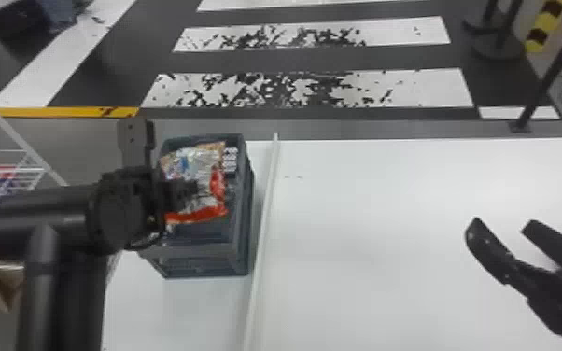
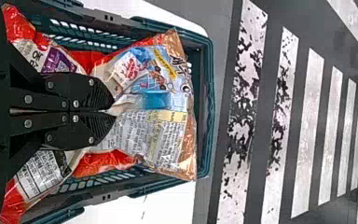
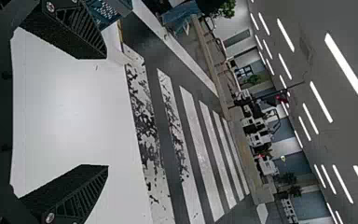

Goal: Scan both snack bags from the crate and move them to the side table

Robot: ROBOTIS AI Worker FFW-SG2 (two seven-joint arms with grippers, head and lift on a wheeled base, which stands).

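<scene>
Snack bag (image 2: 163,100) apparently between left claw's (image 1: 193,188) fingers (image 2: 95,91)

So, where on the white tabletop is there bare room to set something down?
The widest bare patch is the white tabletop right of the pale raised strip, running under the open right gripper. A smaller one borders the near side of the crate, left of the strip. It's crowded in the crate: the left gripper pinches one snack bag over another.
</scene>
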